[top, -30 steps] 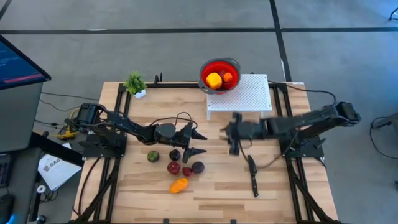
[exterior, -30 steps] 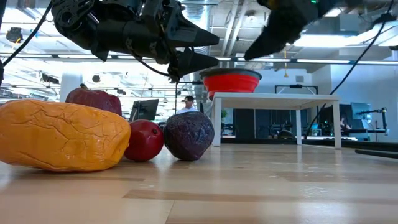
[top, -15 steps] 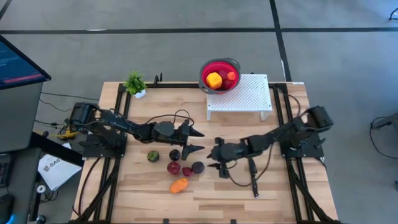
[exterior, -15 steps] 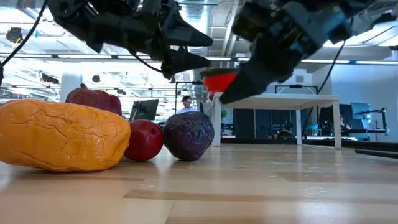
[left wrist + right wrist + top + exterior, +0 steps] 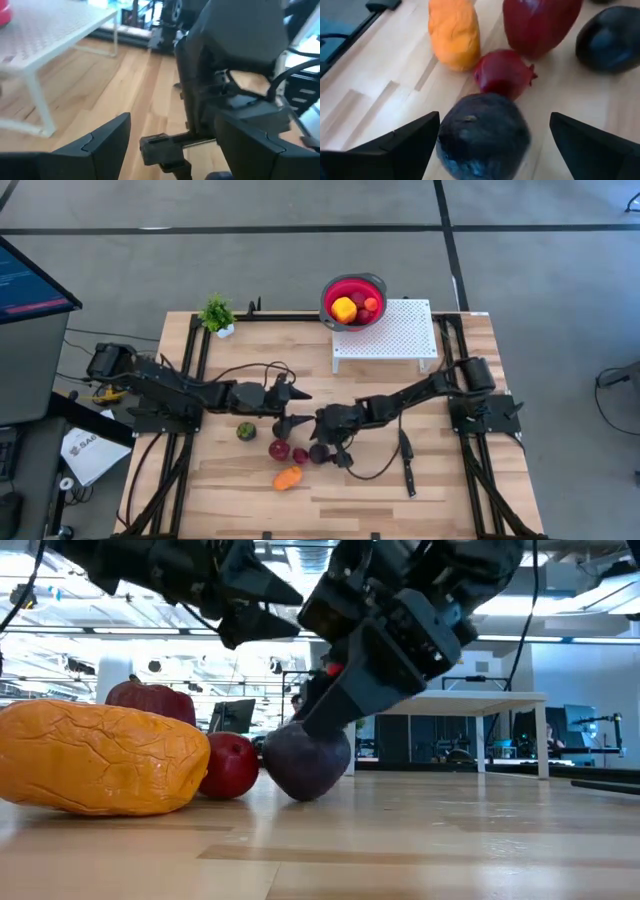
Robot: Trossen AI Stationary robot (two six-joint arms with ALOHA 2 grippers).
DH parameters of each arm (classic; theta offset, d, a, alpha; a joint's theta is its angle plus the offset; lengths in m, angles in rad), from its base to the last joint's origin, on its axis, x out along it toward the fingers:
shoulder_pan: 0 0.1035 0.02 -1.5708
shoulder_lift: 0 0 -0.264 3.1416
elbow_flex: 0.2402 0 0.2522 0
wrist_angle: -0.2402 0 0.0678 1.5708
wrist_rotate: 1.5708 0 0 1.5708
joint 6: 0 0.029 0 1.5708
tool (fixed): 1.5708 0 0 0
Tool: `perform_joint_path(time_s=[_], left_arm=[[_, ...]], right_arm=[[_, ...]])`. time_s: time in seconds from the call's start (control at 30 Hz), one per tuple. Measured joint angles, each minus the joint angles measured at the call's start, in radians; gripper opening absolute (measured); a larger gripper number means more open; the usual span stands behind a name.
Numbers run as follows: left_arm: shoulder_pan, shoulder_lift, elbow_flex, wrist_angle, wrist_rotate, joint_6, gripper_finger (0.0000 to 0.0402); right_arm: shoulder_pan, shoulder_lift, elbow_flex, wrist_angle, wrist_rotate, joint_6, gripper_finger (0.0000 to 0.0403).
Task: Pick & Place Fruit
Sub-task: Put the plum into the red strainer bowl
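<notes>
Jaws of the right gripper [image 5: 485, 145] stand spread wide, one finger on each side of a dark purple fruit [image 5: 482, 134] on the table [image 5: 450, 480], not yet closed on it. A second ago this arm was up near the white rack [image 5: 385, 330] with its fingers much narrower; since then it has swung down and across to the cluster of fruit and opened fully. That reads as the approach for the next pick: the purple fruit is lined up for a grasp, and closing on it looks like the next step.

Just beside the purple fruit lies a small dark red fruit [image 5: 504, 72], touching or nearly so, with an orange fruit [image 5: 454, 32] and a larger red fruit [image 5: 540, 22] beyond, and another dark fruit [image 5: 610, 37] off to the side. A green fruit [image 5: 245, 431] sits a little apart toward the left arm. The close neighbour could get nudged as the fingers close.

The left gripper [image 5: 290, 408] hovers over the table near the same cluster, its jaws parted and holding nothing; it has pulled back slightly, leaving room.

Inside the red bowl [image 5: 329, 291] by the rack there are already a yellow fruit [image 5: 343, 308] and smaller red and orange pieces, so part of the job is done.
</notes>
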Motion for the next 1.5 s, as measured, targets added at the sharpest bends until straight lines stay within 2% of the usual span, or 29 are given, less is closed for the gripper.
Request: perform_joint_path(time_s=[0.17,0.5,0.67,0.77,0.9,1.0,1.13,1.2,1.33,1.5], left_arm=[[0.006,0.0,-0.033,0.01,-0.026,-0.031,0.0282],[0.004,0.001,-0.055,0.046,-0.029,-0.038,0.0282],[0.001,0.001,-0.055,0.048,-0.029,-0.038,0.0282],[0.001,0.001,-0.055,0.048,-0.029,-0.037,0.0282],[0.002,0.001,-0.055,0.049,-0.035,-0.026,0.0282],[0.002,0.001,-0.055,0.059,-0.063,-0.006,0.0282],[0.003,0.001,-0.055,0.084,-0.115,0.045,0.0282],[0.012,0.001,-0.054,0.106,-0.123,0.076,0.0282],[0.047,0.001,-0.054,0.147,-0.123,0.109,0.0282],[0.099,0.001,-0.054,0.155,-0.126,0.106,0.0282]], right_arm=[[-0.015,0.011,0.006,-0.003,-0.027,-0.004,0.0354],[-0.009,0.009,0.006,-0.097,-0.004,0.001,0.0277],[-0.006,-0.042,0.006,-0.242,0.001,0.008,0.0242],[0.004,-0.12,0.0,-0.375,0.007,-0.007,0.023],[0.005,-0.295,0.002,-0.526,0.007,-0.047,0.0231],[-0.024,-0.449,0.002,-0.578,0.079,-0.103,0.0234],[-0.123,-0.647,0.003,-0.507,0.308,-0.189,0.0234],[-0.21,-0.705,0.005,-0.421,0.37,-0.198,0.0235],[-0.43,-0.736,0.005,-0.284,0.365,-0.145,0.0235],[-0.676,-0.647,0.005,-0.155,0.332,0.017,0.0235]])
